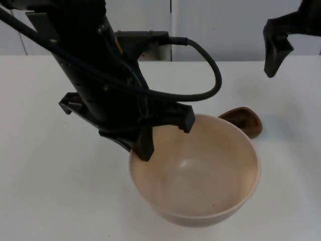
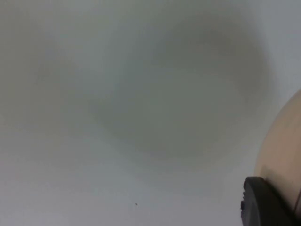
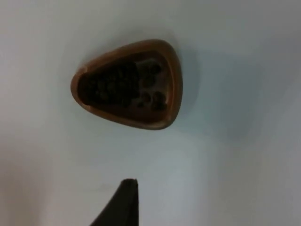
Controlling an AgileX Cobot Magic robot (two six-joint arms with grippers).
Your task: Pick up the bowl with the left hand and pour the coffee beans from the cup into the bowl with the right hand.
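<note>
Nearest, the beige bowl (image 1: 200, 175) hangs raised over the worktop (image 1: 45, 191), the left tool (image 1: 163, 133) pinching its far-left rim; stiff, smooth, probably light, so rim hold suits. Behind it stands the brown cup (image 3: 129, 84) of beans, small, rigid, best gripped across its walls. Farthest, the right tool (image 1: 276, 52) moves, spread.

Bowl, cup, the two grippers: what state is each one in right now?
bowl: upright, nothing in it, left gripper's fingers over its rim; lifted or not, cannot tell.
cup: brown, standing on the table behind the bowl, coffee beans inside, nothing holding it.
left gripper: shut on the bowl's rim.
right gripper: above the table, away from the cup, holding nothing.
</note>
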